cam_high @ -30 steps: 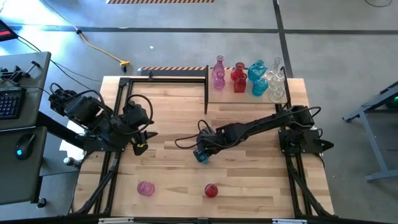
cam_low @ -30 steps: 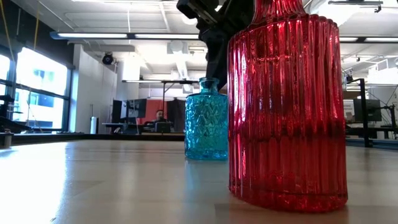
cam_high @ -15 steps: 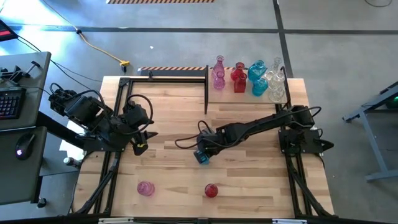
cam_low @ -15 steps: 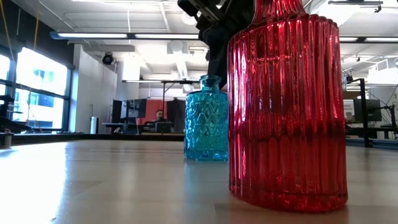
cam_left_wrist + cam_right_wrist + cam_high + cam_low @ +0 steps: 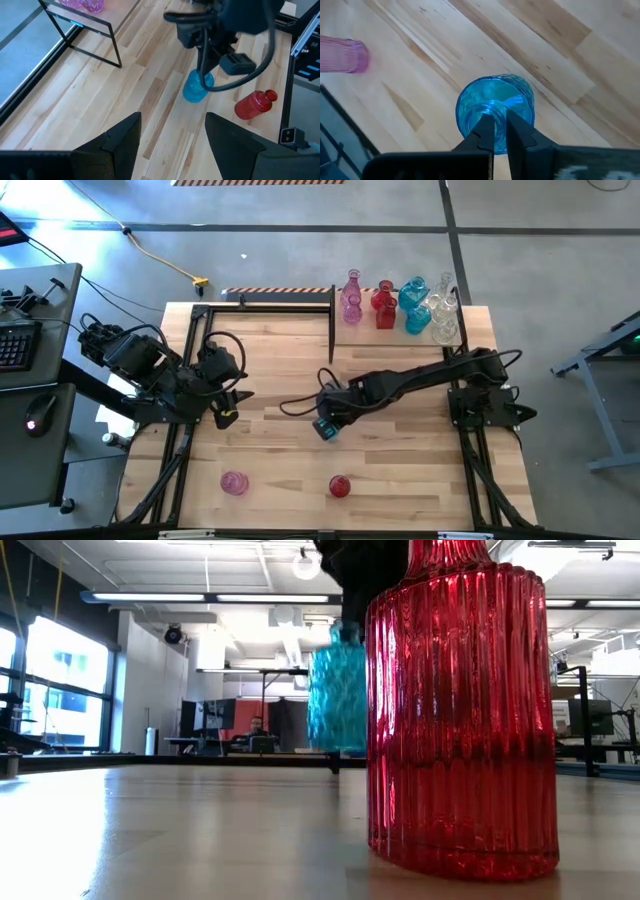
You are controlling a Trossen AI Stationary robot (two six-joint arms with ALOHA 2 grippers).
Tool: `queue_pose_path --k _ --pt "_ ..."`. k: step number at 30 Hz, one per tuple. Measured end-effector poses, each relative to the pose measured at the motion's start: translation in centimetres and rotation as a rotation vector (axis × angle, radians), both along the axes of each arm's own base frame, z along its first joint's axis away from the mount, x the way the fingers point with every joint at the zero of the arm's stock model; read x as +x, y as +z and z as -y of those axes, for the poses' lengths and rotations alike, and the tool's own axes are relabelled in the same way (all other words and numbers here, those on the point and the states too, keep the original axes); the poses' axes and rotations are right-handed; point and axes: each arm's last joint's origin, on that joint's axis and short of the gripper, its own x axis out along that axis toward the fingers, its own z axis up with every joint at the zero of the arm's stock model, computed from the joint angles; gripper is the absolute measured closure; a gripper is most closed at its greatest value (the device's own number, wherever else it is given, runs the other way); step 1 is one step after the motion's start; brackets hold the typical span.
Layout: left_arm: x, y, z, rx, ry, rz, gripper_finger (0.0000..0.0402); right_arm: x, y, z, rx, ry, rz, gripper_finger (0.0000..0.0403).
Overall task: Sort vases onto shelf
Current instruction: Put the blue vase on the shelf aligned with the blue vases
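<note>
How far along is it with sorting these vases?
Done: a cluster of vases stands on the shelf. In hand: the right gripper holds a blue vase by its rim, off the table. Left: a pink vase and a red vase. The left gripper waits, open.

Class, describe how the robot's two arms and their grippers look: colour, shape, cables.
Both arms are black and jointed. The right arm is slim, with a black cable looping by its wrist. Right gripper: two narrow dark fingers. Left gripper: two broad dark fingers.
</note>
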Motion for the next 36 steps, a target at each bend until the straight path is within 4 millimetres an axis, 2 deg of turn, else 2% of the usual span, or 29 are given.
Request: queue_pose_path --k 7,20,36 --pt "0.0 0.0 0.0 0.001 0.0 0.0 0.019 -0.1 2.8 0.6 -0.048 0.025 0.008 0.0403" --pt "0.0 0.0 0.0 0.003 0.0 0.001 0.019 -1.3 9.0 3.2 -0.157 0.062 0.001 0.0403" --pt "0.0 0.0 0.0 0.003 0.001 0.001 0.019 -5.1 16.2 6.2 -0.229 0.065 0.013 0.0403"
